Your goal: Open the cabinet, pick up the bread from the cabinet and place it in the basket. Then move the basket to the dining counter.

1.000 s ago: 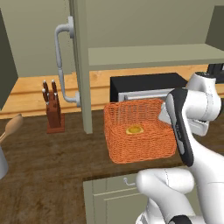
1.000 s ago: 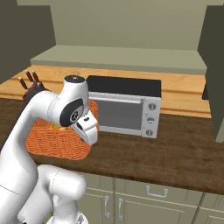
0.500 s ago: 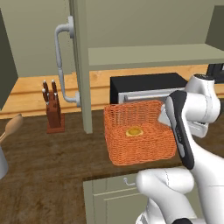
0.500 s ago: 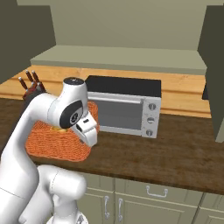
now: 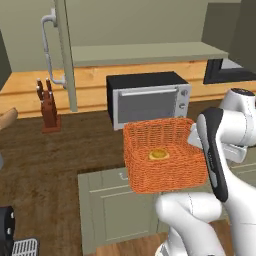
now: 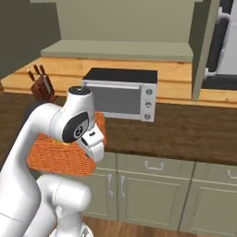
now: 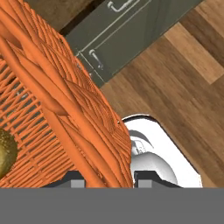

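Hand view: basket [image 7: 52,109] rim is pinched by the end effector [image 7: 107,180] at lower centre; bread [image 7: 5,151] seen inside, lower left.

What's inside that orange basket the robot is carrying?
The basket holds one small golden-yellow bread lying on its woven floor. Its near wall hides part of the floor, so anything there cannot be seen.

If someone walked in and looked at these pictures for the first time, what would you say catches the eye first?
The bright orange basket stands out at once: it hangs off the counter, out over the low cabinet fronts, with its rim between the fingers of the gripper. The small golden bread lies on its woven floor. Behind it, a toaster oven sits on the dark wood top, with a knife block to its left under the open cabinet.
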